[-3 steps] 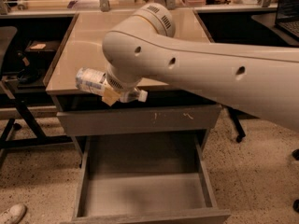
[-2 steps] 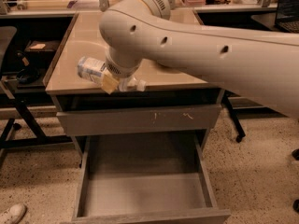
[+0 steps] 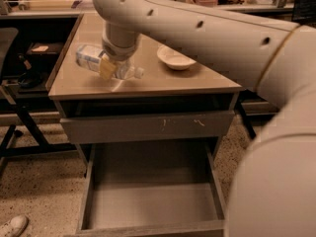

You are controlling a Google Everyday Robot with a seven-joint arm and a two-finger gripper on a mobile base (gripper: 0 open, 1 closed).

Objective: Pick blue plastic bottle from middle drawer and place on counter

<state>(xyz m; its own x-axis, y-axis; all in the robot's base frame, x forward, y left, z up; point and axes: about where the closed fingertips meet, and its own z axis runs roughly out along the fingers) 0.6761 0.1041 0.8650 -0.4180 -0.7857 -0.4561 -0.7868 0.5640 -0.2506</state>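
The blue plastic bottle (image 3: 93,59) is clear with a white label, lies sideways with its cap to the right, and is held just above the tan counter (image 3: 163,80) near its front left. My gripper (image 3: 109,67) is shut on the bottle's middle, with a yellowish fingertip (image 3: 106,69) in front of it. The arm comes in from the upper right and hides much of the scene. The middle drawer (image 3: 150,201) stands pulled open below, its grey inside bare.
A white bowl (image 3: 175,58) sits on the counter right of the bottle. A grey drawer front with scratch marks (image 3: 148,126) is above the open drawer. A dark bench (image 3: 29,48) is at the left, and a shoe (image 3: 12,226) at the bottom left.
My gripper has carried the bottle up and back from in front of the counter's front edge to over the counter's front left part. The view has not shifted.
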